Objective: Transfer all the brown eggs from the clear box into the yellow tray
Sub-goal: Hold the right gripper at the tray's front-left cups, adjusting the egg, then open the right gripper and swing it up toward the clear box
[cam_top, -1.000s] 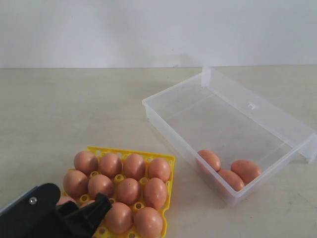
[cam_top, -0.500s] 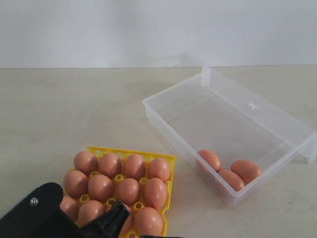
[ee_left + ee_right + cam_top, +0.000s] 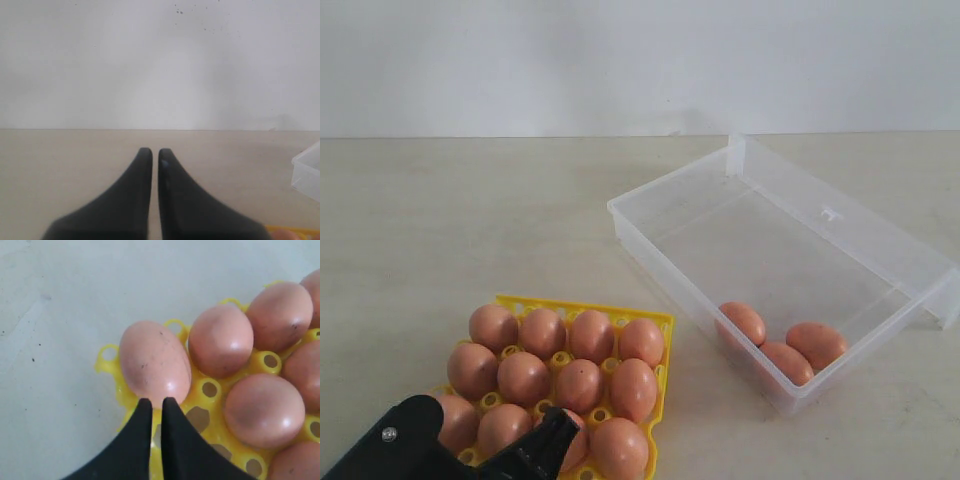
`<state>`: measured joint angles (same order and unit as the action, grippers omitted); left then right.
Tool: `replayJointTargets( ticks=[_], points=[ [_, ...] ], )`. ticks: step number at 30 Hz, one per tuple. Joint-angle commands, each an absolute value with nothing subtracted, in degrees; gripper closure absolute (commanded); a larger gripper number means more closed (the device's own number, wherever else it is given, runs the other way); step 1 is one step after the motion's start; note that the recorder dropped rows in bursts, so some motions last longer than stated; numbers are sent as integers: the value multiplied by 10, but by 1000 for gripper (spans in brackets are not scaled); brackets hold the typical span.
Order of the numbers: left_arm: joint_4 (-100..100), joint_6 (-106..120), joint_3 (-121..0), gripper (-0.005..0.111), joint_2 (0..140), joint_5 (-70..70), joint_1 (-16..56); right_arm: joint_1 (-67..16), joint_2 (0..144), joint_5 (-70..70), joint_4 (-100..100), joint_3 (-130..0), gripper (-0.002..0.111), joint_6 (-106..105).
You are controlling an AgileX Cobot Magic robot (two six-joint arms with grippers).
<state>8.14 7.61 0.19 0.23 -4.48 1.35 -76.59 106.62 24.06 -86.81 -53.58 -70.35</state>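
The yellow tray (image 3: 665, 330) holds several brown eggs (image 3: 591, 335). Three more brown eggs (image 3: 787, 361) lie in the near corner of the clear box (image 3: 660, 215). My right gripper (image 3: 156, 401) is shut and empty. Its tips sit at the edge of a corner egg (image 3: 155, 362) that rests in the tray (image 3: 107, 357). In the exterior view its black body (image 3: 410, 440) covers the tray's near-left cups. My left gripper (image 3: 155, 151) is shut and empty. It hangs level over bare table, out of the exterior view.
The box's lid flap (image 3: 880, 235) lies open on its far right side. A white wall (image 3: 620, 60) closes the table's far edge. The left wrist view catches a box corner (image 3: 307, 172) and a strip of the tray (image 3: 292, 231).
The black gripper over the tray slid right and then sank toward the frame's bottom. Two eggs in the near-left cups now show more fully.
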Motion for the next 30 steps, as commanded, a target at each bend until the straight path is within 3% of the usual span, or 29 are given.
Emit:
replayJointTargets(
  ticks=[1,30],
  points=[
    [83,72,0,103,0,-43,13,-765,1065,262,-842,-534,108,-671],
    [83,72,0,103,0,-44,13,-765,1115,271,-787,-534,108,-588]
  ],
)
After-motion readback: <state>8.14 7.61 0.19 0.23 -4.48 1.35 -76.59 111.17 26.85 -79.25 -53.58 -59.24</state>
